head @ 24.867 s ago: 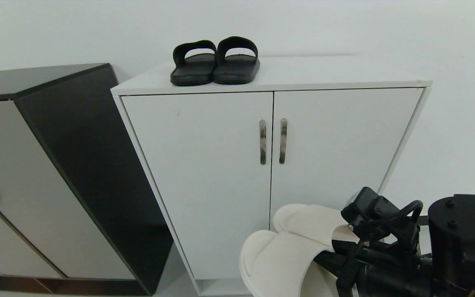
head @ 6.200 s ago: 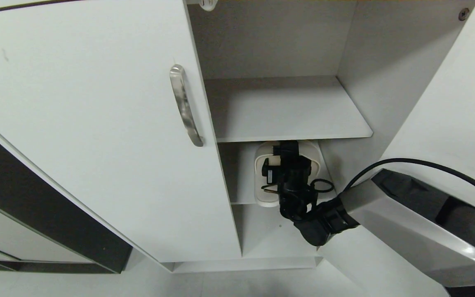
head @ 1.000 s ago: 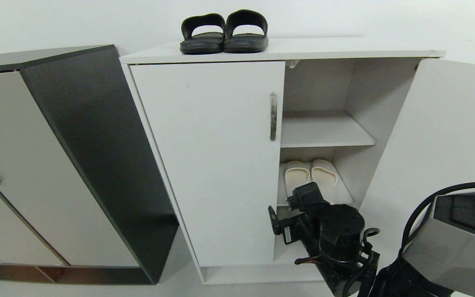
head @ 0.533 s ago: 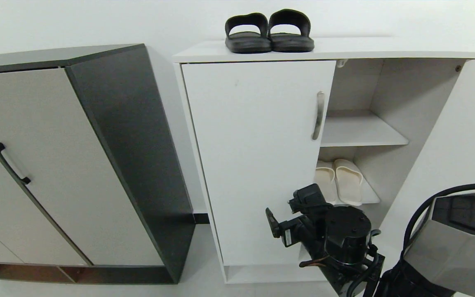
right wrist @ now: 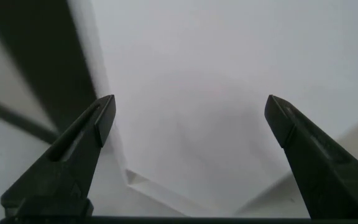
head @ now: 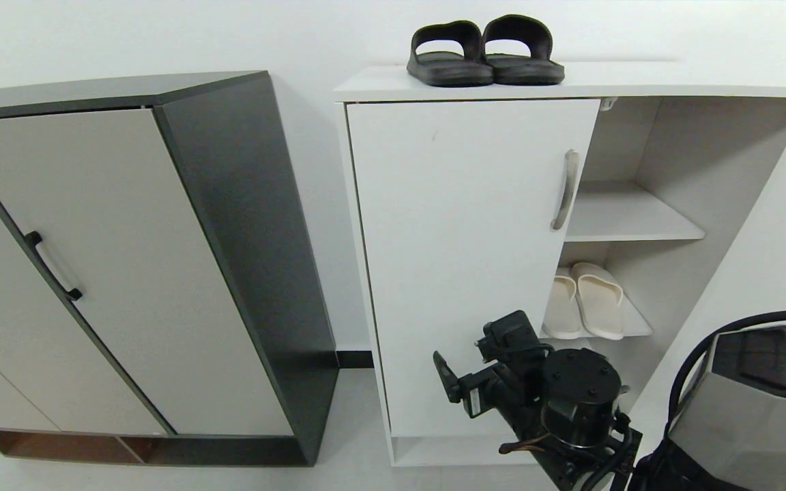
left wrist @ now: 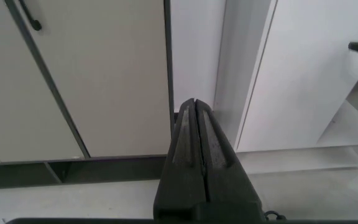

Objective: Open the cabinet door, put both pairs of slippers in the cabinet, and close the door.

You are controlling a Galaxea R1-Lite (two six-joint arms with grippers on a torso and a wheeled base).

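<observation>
A pair of black slippers (head: 485,51) sits on top of the white cabinet (head: 638,80). Its right door (head: 775,225) stands open and its left door (head: 468,273) is shut. A pair of white slippers (head: 591,300) lies side by side on the lower shelf inside. My right gripper (head: 468,361) hangs open and holds nothing, low in front of the shut left door; in the right wrist view the right gripper (right wrist: 188,118) faces a plain white panel. My left gripper (left wrist: 194,118) is shut on nothing, low near the floor, pointing between the two cabinets.
A grey-fronted black cabinet (head: 127,273) with a black handle (head: 52,266) stands left of the white one, with a narrow gap between them. The upper shelf (head: 625,215) is bare. The shut door carries a metal handle (head: 565,189). The open door juts out on the right.
The whole head view has shifted, so the cabinets sit further right in the picture; the camera moved. The right gripper has opened, now facing the shut left door. The slippers have not moved.
</observation>
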